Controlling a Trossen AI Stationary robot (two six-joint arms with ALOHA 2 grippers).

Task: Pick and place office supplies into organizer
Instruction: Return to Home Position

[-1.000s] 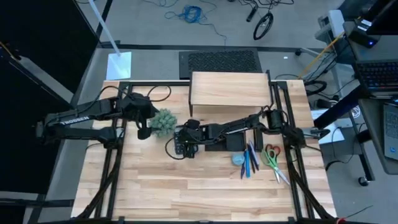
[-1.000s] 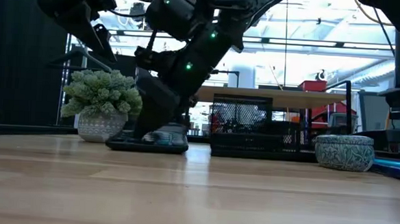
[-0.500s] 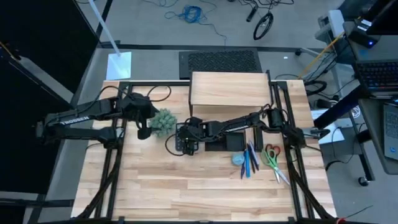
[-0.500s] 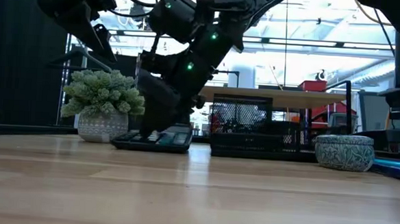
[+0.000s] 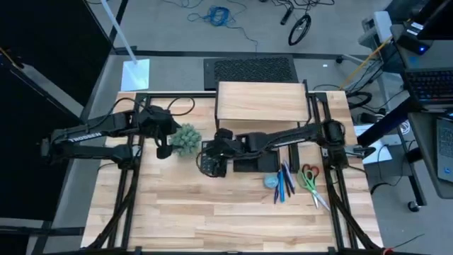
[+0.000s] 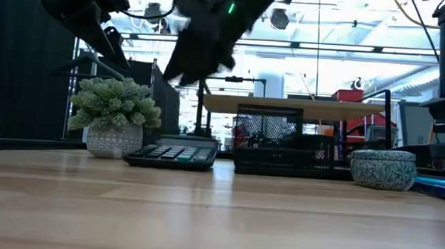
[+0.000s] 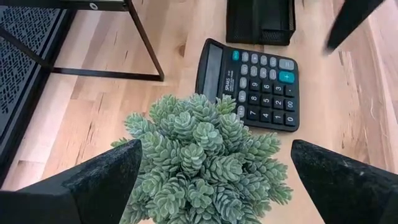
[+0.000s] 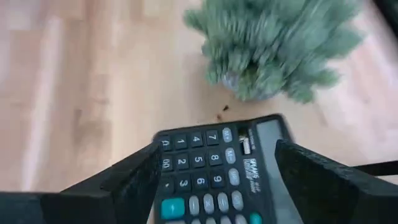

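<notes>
Blue and dark pens point(image 5: 283, 183), the scissors point(image 5: 310, 180) and a round blue-grey bowl point(image 5: 272, 181) lie on the table to the right of the black mesh organizer point(image 5: 258, 161). My right gripper point(image 8: 216, 149) hangs open above the black calculator point(image 8: 214, 171), clear of it in the low view point(image 6: 200, 43). My left gripper point(image 7: 216, 149) is open above the fuzzy green plant point(image 7: 205, 155), a finger on each side. The calculator point(image 6: 171, 154) lies flat on the table between the plant point(image 6: 115, 115) and the organizer point(image 6: 282, 143).
A wooden shelf riser point(image 5: 260, 103) stands at the far middle, just behind the organizer. The plant point(image 5: 186, 139) sits in a white pot left of the calculator point(image 5: 211, 166). Bare wood stretches along the near half of the table point(image 5: 212, 219).
My right gripper has risen off the calculator and now hangs well above it. The calculator, tipped up at one edge half a second ago, lies flat again, a little nearer the organizer than a second ago.
</notes>
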